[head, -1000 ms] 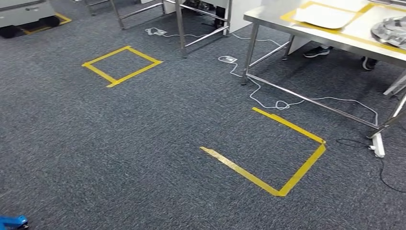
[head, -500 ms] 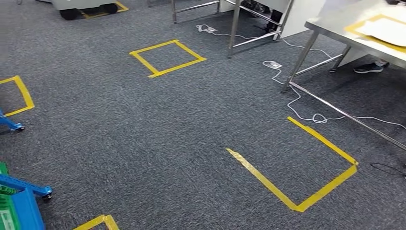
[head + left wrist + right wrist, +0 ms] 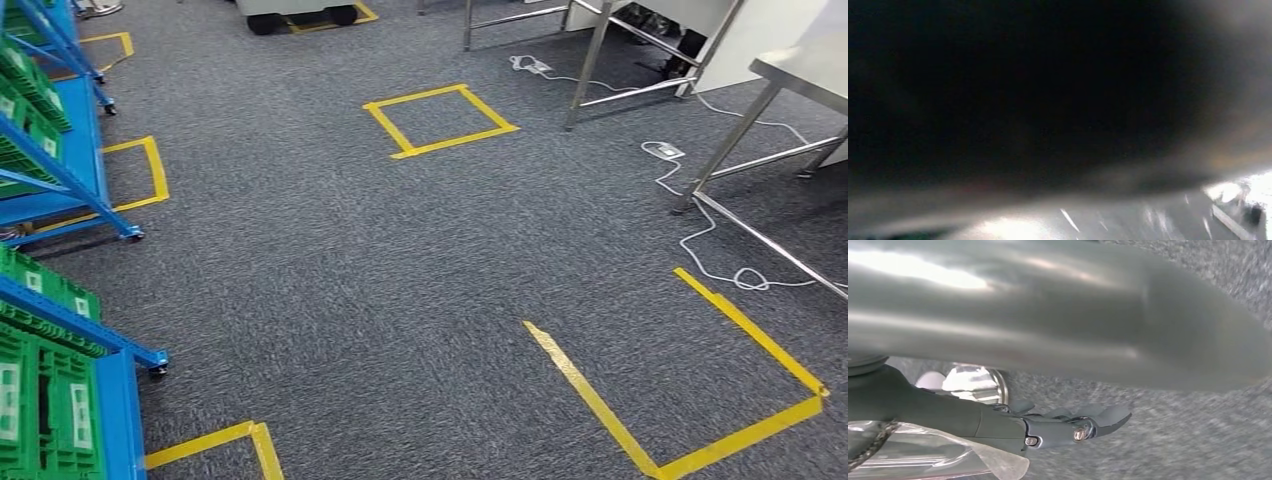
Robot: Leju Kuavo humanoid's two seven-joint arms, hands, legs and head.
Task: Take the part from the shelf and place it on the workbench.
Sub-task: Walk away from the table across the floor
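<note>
Blue shelves (image 3: 75, 190) holding green crates (image 3: 40, 400) stand along the left of the head view, and I cannot make out the part among them. A corner of the steel workbench (image 3: 810, 75) and its legs show at the far right. In the right wrist view my right hand (image 3: 1068, 427) hangs over the grey carpet, its dark fingers (image 3: 1098, 420) stretched out with nothing between them. The left wrist view is dark and blurred, so I cannot read how my left hand is held.
Yellow tape marks the carpet: a square (image 3: 440, 120) ahead and an open-sided box (image 3: 700, 400) at the near right. A white cable (image 3: 700, 235) and a power strip (image 3: 662, 150) lie by the workbench legs. A wheeled cart (image 3: 300, 12) stands at the back.
The camera has turned to the left, so the whole scene has slid rightward. The blue shelves have come into view and the workbench top has mostly left the picture.
</note>
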